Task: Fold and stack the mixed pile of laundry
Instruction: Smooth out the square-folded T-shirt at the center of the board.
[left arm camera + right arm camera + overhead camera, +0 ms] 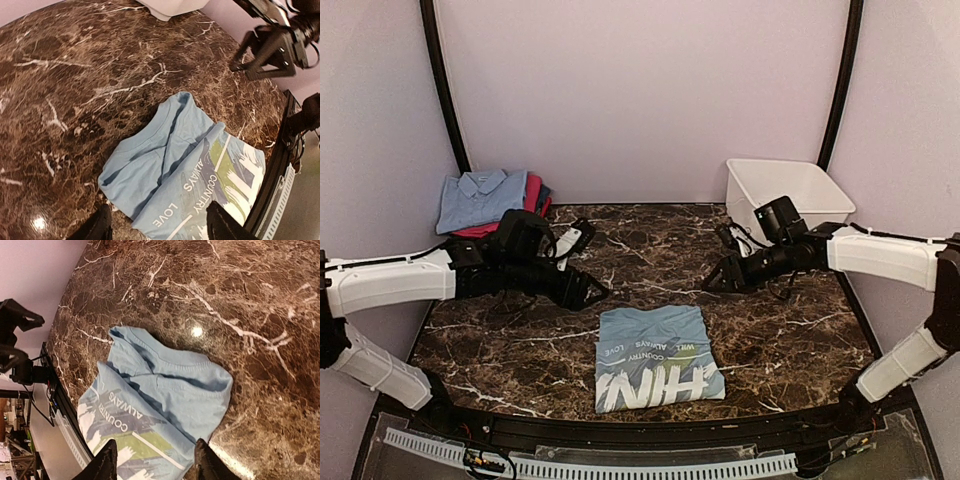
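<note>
Top external view gives us the step: the pale blue tee point(657, 358) lies folded into a rectangle at the near middle of the marble table point(650, 240), print upward, and we judge its folding not yet done. Our left gripper point(592, 292) and right gripper point(712, 280) hover just past its far corners, fingers apart, nothing between them. At the far left sits the stack point(490, 200): a blue collared shirt over pink and dark pieces. Next, we think, comes gripping the tee's far edge and folding it further where it lies. We read LOVE, ALWAYS and COUNTRY on the print; the large white letters we cannot make out fully.
</note>
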